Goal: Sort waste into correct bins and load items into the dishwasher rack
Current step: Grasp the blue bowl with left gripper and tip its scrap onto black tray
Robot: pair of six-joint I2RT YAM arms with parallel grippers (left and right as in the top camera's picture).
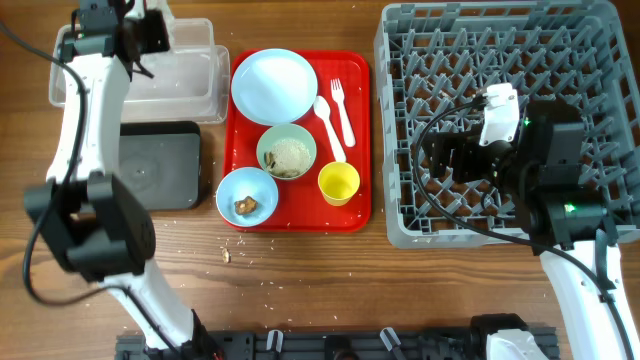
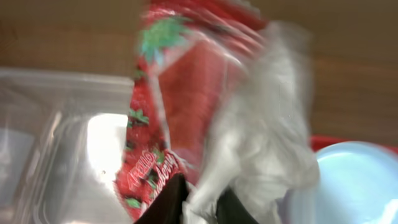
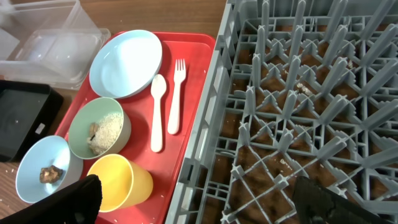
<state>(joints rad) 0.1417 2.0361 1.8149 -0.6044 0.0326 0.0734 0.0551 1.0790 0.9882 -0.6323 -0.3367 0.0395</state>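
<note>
My left gripper (image 2: 202,194) is shut on the red-and-white snack wrapper (image 2: 177,93) and the crumpled white napkin (image 2: 267,130), and holds them above the clear tub (image 2: 56,143). In the overhead view it (image 1: 133,38) is over the tub's (image 1: 190,75) middle. The black tray (image 1: 160,165) lies in front of the tub. On the red tray (image 1: 355,215) are the light-blue plate (image 1: 274,85), a bowl of crumbs (image 1: 287,151), a bowl with a scrap (image 1: 247,196), the yellow cup (image 1: 339,183), the spoon (image 1: 328,125) and the fork (image 1: 342,110). My right gripper (image 3: 205,205) is open and empty over the grey rack's (image 1: 500,60) left half.
A few crumbs (image 1: 227,255) lie on the wooden table in front of the red tray. The right wrist view shows the cup (image 3: 118,180) lying just left of the rack wall (image 3: 205,143), with the plate (image 3: 126,63) and cutlery (image 3: 157,112) behind it.
</note>
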